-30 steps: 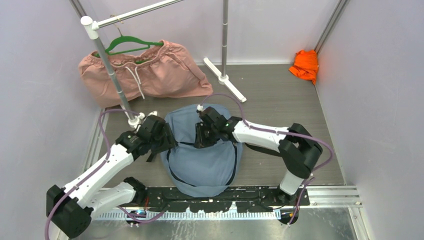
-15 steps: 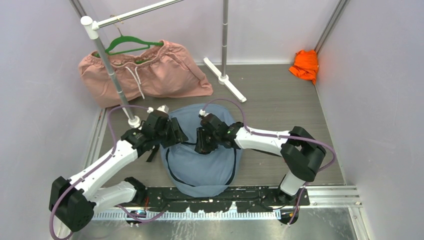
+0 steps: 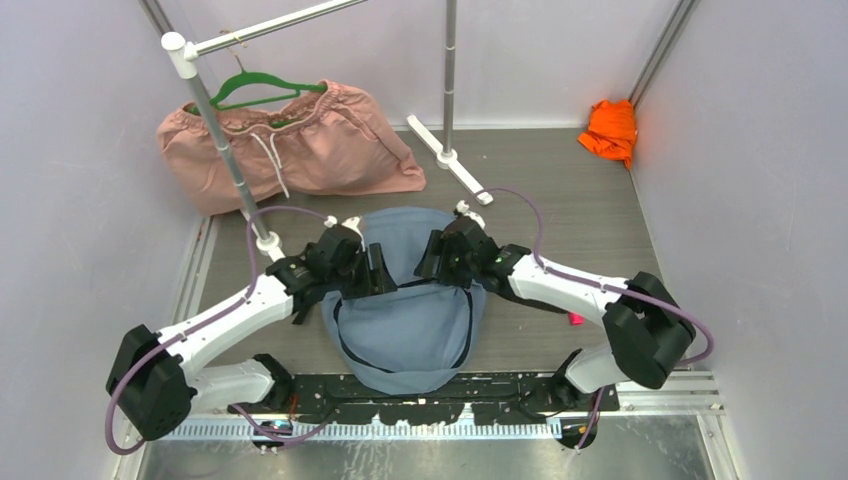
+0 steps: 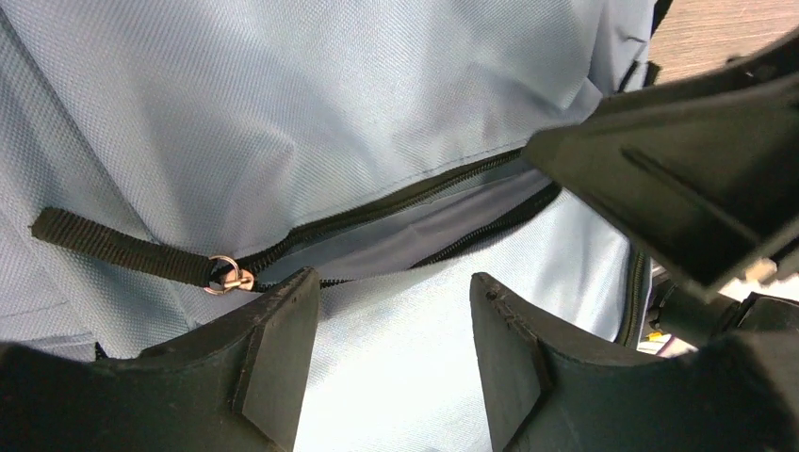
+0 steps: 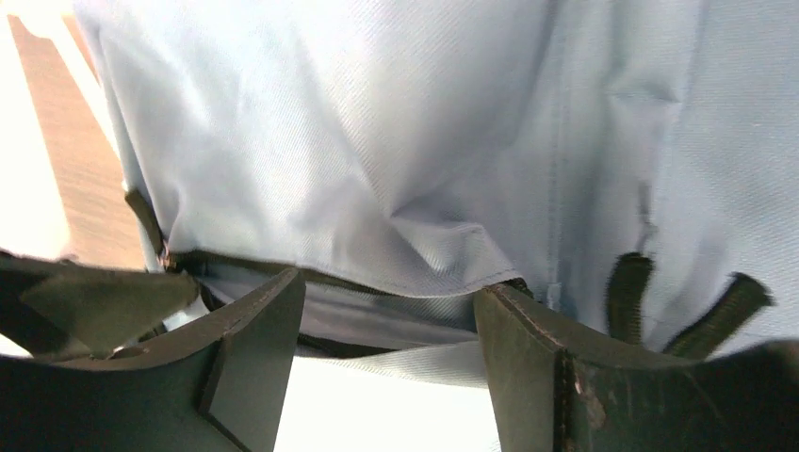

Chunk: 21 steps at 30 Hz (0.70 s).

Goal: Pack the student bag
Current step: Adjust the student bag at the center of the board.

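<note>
Blue student bag (image 3: 405, 335), zipper (image 4: 377, 215) seemingly part-open

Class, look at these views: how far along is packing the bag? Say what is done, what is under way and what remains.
Done: the bag has its zipper partly undone, and a gap shows. Under way: the left claw and right claw hover over that gap, jaws open, gripping nothing. Left: no contents show in the gap and a small red item lies on the table outside the bag, so filling and zipping shut remain.
</note>
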Each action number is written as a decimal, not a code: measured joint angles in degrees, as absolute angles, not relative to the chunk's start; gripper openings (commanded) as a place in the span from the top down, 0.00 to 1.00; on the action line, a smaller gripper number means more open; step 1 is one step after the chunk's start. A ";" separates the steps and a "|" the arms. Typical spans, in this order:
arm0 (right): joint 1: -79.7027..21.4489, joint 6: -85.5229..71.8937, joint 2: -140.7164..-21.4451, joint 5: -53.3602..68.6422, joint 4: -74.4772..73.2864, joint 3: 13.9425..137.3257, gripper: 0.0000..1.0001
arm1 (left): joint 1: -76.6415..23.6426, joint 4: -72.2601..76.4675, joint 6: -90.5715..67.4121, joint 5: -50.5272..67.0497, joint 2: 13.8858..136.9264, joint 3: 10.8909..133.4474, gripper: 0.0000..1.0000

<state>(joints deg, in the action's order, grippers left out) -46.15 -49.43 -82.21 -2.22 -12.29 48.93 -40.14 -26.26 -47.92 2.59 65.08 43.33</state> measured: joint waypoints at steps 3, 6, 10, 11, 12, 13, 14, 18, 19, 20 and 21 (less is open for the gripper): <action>-43.18 -52.34 -82.43 0.32 -9.78 46.94 0.28 | -40.16 -25.43 -47.33 2.68 65.19 43.29 0.41; -42.50 -54.24 -83.55 2.57 -7.70 46.33 0.28 | -40.18 -24.88 -46.19 3.09 64.97 42.76 0.41; -42.35 -55.88 -85.45 4.43 -5.69 46.46 0.27 | -40.56 -25.02 -43.09 3.11 63.92 42.17 0.41; -42.24 -56.38 -86.06 4.86 -5.34 46.68 0.27 | -40.62 -25.08 -42.52 3.07 63.66 42.17 0.41; -42.15 -57.28 -87.00 5.41 -4.71 47.07 0.28 | -40.66 -25.17 -41.67 3.05 63.33 42.17 0.41; -42.09 -58.08 -88.03 5.89 -4.03 47.46 0.29 | -40.66 -25.28 -41.17 2.94 63.00 42.17 0.40; -41.93 -59.22 -89.14 6.35 -3.01 47.86 0.30 | -40.66 -25.50 -40.64 2.74 62.57 42.17 0.40; -41.78 -63.75 -92.79 6.96 2.61 48.99 0.30 | -40.66 -25.74 -39.70 2.66 60.29 42.17 0.40; -41.82 -64.55 -93.30 6.81 3.88 49.25 0.30 | -40.66 -25.89 -39.51 2.66 59.64 42.17 0.40; -41.87 -64.95 -93.51 6.68 4.80 49.36 0.30 | -40.71 -26.09 -39.18 2.66 59.00 42.17 0.40; -41.91 -65.32 -93.56 6.44 5.67 49.43 0.30 | -40.73 -26.48 -38.59 2.66 58.50 42.19 0.40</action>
<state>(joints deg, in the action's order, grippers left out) -41.91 -65.32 -93.56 6.44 5.67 49.43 -40.73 -26.48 -38.59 2.66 58.50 42.19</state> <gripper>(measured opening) 0.698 0.602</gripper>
